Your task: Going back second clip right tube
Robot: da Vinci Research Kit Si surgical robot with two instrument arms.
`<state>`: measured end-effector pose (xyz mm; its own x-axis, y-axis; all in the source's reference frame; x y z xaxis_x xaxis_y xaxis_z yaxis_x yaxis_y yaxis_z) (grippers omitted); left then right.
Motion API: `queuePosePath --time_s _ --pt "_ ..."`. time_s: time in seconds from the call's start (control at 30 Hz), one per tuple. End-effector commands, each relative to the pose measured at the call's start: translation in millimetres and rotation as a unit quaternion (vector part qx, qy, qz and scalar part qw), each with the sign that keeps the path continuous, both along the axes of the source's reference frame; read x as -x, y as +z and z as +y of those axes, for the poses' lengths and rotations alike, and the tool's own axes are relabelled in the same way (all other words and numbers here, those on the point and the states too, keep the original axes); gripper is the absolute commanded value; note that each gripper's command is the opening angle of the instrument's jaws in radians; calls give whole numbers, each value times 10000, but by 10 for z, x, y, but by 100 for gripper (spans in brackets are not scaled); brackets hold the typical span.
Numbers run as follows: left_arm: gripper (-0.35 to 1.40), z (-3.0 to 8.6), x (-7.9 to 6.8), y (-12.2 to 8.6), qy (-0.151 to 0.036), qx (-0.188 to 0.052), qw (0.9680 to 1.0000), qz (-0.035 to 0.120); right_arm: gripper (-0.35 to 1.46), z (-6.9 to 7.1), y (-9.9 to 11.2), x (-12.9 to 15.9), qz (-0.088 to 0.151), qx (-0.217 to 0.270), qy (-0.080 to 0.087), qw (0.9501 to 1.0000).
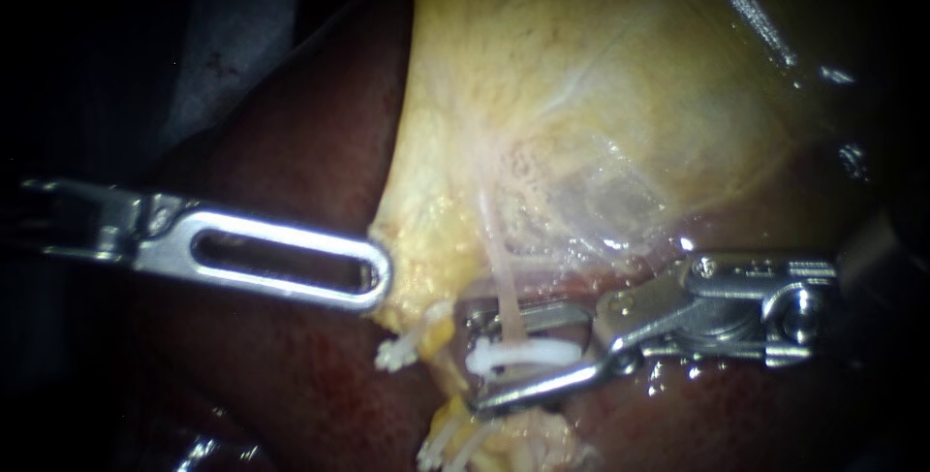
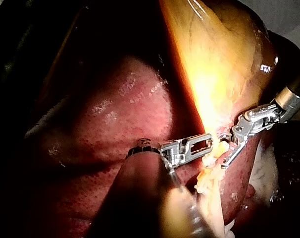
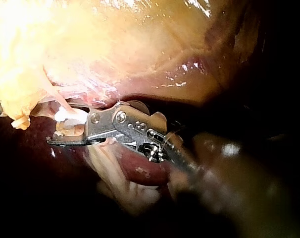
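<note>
A thin pale tube point(image 1: 499, 278) runs down from the yellowish gallbladder point(image 1: 581, 65). A white clip point(image 1: 528, 354) sits across it. My right instrument point(image 1: 475, 363) comes in from the right, its jaws open with a gap on either side of that clip. In the right wrist view the clip point(image 3: 71, 117) lies just above the lower jaw of my right instrument point(image 3: 61, 130). My left instrument point(image 1: 380, 276), with a slotted jaw, has its tip shut on the gallbladder's left edge. The left wrist view shows my left instrument point(image 2: 203, 144) and my right instrument point(image 2: 223, 148) tip to tip.
Dark red liver point(image 1: 291, 142) lies left of and below the gallbladder. Another white clip point(image 1: 395, 354) sticks out at the gallbladder's lower edge, and more white clip ends point(image 1: 441, 451) show lower down among frayed yellow tissue point(image 1: 533, 438).
</note>
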<state>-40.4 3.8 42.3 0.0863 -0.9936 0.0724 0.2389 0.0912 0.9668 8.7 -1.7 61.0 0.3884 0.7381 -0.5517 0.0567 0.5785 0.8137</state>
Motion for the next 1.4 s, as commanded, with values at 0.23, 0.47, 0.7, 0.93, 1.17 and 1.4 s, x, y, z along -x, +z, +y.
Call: queuePosePath --time_s 0.23,0.47,0.7,0.93,1.17,1.4 --pt "-35 0 0 0 1 0 10000 2 53 8 -10 22 2 -15 26 10000" --pt "-35 1 0 1 2 0 10000 2 54 20 -24 51 -18 38 144 9999" --pt "-35 1 -1 3 3 3 10000 2 58 34 -41 68 1 301 261 9992" --pt "-35 2 -2 6 5 10 10000 4 60 60 -63 81 57 740 342 9967" --pt "-35 3 -1 12 1 21 10000 11 60 79 -79 88 101 971 345 9946" --pt "-35 2 3 18 3 31 10000 16 60 80 -80 89 104 996 345 9944"
